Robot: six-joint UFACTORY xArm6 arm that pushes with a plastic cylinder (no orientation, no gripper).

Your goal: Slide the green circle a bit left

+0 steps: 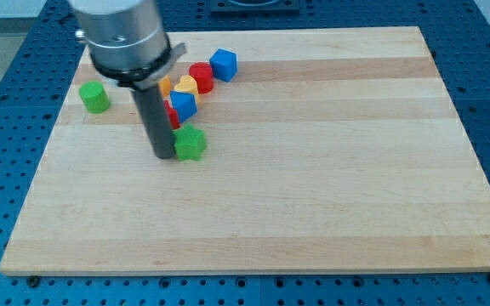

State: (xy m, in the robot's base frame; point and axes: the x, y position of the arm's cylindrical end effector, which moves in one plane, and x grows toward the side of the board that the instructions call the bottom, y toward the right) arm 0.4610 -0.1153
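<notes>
Your tip (163, 156) sits just left of the green star (190, 143), touching it. Target's the green circle (94, 97), up-left of the tip, near the table's (313, 212) left edge, well apart. No claw on this rig, only the rod. You'd need to get to the circle's right side before pushing left.

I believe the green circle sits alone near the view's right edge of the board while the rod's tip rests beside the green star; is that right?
Not quite: in the camera view the green circle sits alone near the view's left edge of the board, not the right. The rest holds: my tip rests beside the green star, on its left side in the view.
</notes>
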